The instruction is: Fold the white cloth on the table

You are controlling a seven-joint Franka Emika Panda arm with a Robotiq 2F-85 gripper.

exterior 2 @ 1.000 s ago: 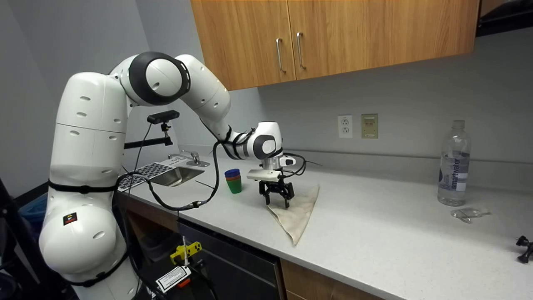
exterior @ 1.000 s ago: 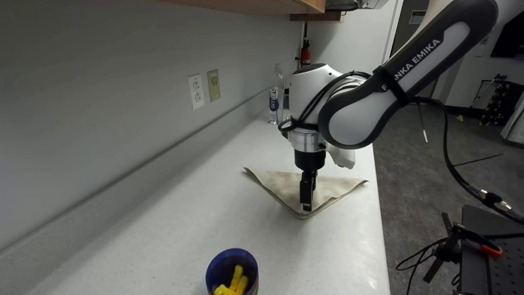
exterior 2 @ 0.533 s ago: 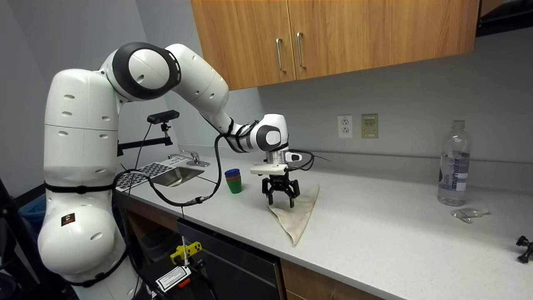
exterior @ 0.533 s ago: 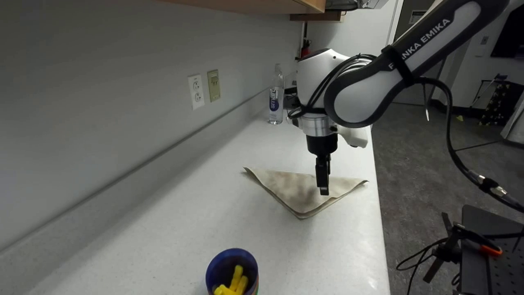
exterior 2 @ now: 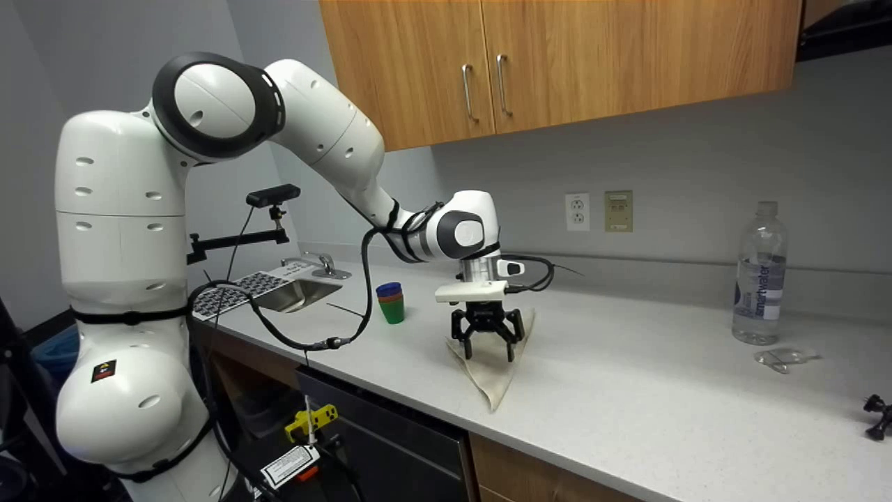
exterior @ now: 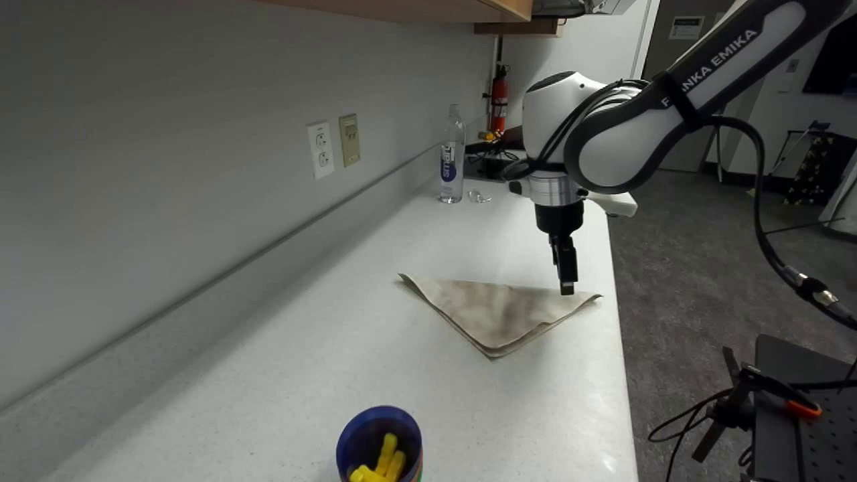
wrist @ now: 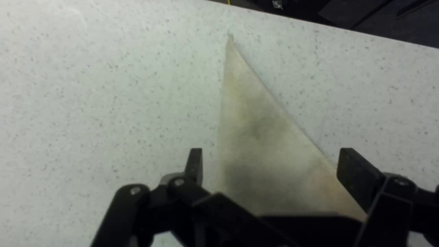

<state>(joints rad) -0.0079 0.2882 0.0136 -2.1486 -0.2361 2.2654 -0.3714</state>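
In an exterior view, here's the table (exterior 2: pixel 627 390), and there's the white cloth (exterior 2: pixel 493 380) on it, a folded triangle pointing at the near edge. Bottle (exterior 2: pixel 759 279) upright at right! My jaws, spread wide, hover over the cloth; stacked cups (exterior 2: pixel 391 304) sit left.

In exterior view, camera looks lengthwise and down along table (exterior: pixel 268 402), blue cup (exterior: pixel 368 428) nearest lens; in exterior view, camera looks across table toward wall (exterior 2: pixel 697 174) and cabinet (exterior 2: pixel 592 63), arm (exterior 2: pixel 122 265) large at left; both exterior views share cloth (exterior: pixel 495 311), bottle (exterior: pixel 450 167), blue cup; wrist view, closest, faces down past gripper (wrist: pixel 272 164) onto cloth, angle seemingly steep.
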